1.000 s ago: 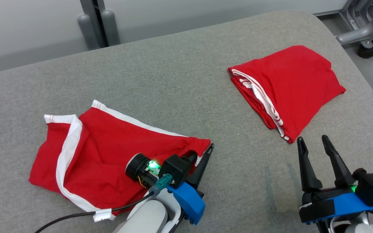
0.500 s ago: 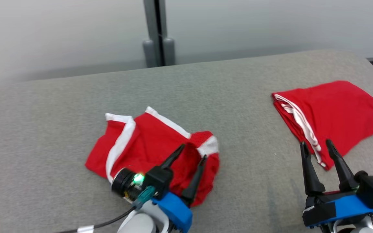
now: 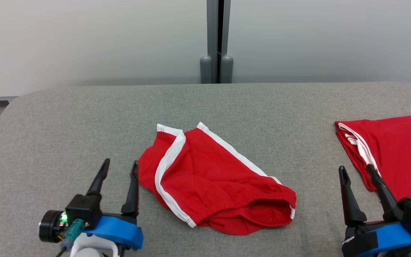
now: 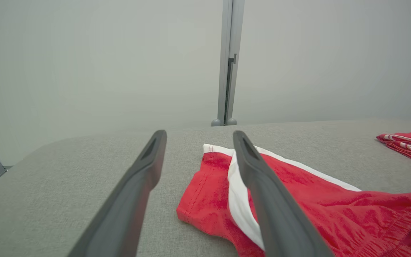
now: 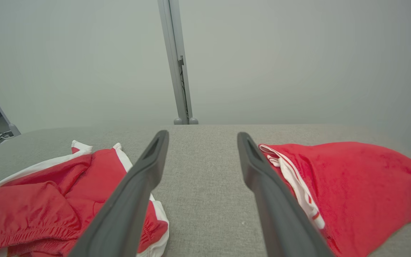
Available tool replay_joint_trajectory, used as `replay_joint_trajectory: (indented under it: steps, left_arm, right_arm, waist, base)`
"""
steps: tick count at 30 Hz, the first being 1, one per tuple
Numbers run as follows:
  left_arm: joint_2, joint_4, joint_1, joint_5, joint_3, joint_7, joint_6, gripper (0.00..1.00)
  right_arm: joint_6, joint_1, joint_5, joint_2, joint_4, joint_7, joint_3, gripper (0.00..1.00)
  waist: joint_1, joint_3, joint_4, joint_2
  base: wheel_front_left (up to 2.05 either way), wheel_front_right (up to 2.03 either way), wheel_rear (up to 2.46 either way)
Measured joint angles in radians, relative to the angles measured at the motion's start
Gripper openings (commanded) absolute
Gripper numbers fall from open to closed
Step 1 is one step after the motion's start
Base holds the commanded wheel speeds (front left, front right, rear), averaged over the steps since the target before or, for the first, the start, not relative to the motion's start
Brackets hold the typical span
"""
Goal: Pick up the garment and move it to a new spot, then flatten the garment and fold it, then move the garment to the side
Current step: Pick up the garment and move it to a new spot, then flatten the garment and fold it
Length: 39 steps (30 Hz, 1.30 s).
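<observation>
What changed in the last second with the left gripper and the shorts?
The left gripper has come off the waistband end of the red shorts and drawn back to their left, open. The shorts lie loose on the grey table. The head camera swung too. The right gripper stays open beside the folded red garment, unchanged.

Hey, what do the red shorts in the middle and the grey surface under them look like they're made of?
The red shorts: soft matte knit cloth, perhaps cotton or polyester; it creases loosely, puckers along an elastic waistband, and has white trim. The grey surface: matte woven upholstery cloth, judging by its speckled, grainy weave; its rounded corner hints at padding, which is hidden.
</observation>
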Motion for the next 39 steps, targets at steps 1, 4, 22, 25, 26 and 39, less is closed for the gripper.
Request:
replay_joint_trajectory:
  steps: [1,4,22,25,26,39]
  left_arm:
    - [0.009,-0.008,0.008,-0.004,0.014,-0.002,0.005,1.00]
    - [0.049,-0.031,0.038,-0.021,0.055,-0.010,0.014,1.00]
    - [0.081,-0.058,0.126,-0.041,0.048,0.005,0.021,1.00]
    - [0.083,-0.058,0.127,-0.041,0.047,0.005,0.024,1.00]
    - [0.084,-0.058,0.127,-0.042,0.047,0.005,0.024,1.00]
    - [0.086,-0.063,0.124,-0.043,0.043,0.001,0.027,1.00]
  right_arm:
    - [0.000,0.007,0.000,0.000,-0.002,0.004,-0.001,1.00]
    - [0.000,0.028,0.001,0.000,-0.010,0.019,-0.001,1.00]
    - [0.000,0.106,-0.001,0.000,-0.030,0.060,0.000,1.00]
    - [0.000,0.107,-0.001,0.000,-0.032,0.061,0.001,1.00]
    - [0.000,0.107,-0.001,0.000,-0.032,0.062,0.001,1.00]
    - [0.000,0.106,-0.001,0.000,-0.027,0.074,0.022,1.00]
  waist:
    - [0.0000,-0.005,0.003,0.0000]
    - [0.0000,-0.026,0.005,0.0000]
    - [0.0000,-0.085,-0.049,-0.0001]
    - [0.0000,-0.085,-0.051,0.0000]
    - [0.0001,-0.085,-0.051,-0.0001]
    - [0.0000,-0.071,-0.047,-0.0001]
  base:
    - [0.00,0.00,0.00]
    - [0.00,0.00,0.00]
    - [0.00,0.00,0.00]
    - [0.00,0.00,0.00]
    - [0.00,0.00,0.00]
    - [0.00,0.00,0.00]
